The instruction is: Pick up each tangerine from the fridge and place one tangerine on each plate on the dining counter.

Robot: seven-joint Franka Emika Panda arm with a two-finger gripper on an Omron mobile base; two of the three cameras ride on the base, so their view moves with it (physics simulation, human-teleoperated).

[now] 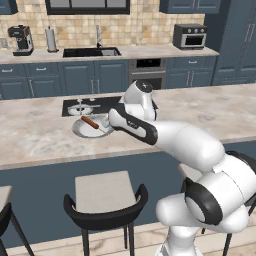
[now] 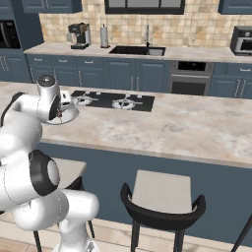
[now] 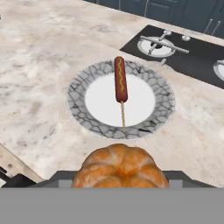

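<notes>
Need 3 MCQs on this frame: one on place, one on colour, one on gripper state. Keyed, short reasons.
1. Where does the reddish-brown sausage on a stick lie?
A. on the round marbled-rim plate
B. on the black cooktop
C. in the sink

2. What colour is the base under the beige marbled stone dining counter?
A. white
B. dark blue
C. red

3. What is the two-finger gripper doing?
A. open, empty
B. shut on the round orange tangerine
C. shut on the plate

Answers:
1 A: the hand view shows the sausage across the plate's white centre.
2 B: the panel below the slab is dark blue.
3 B: the tangerine sits at the gripper, short of the plate.
</notes>
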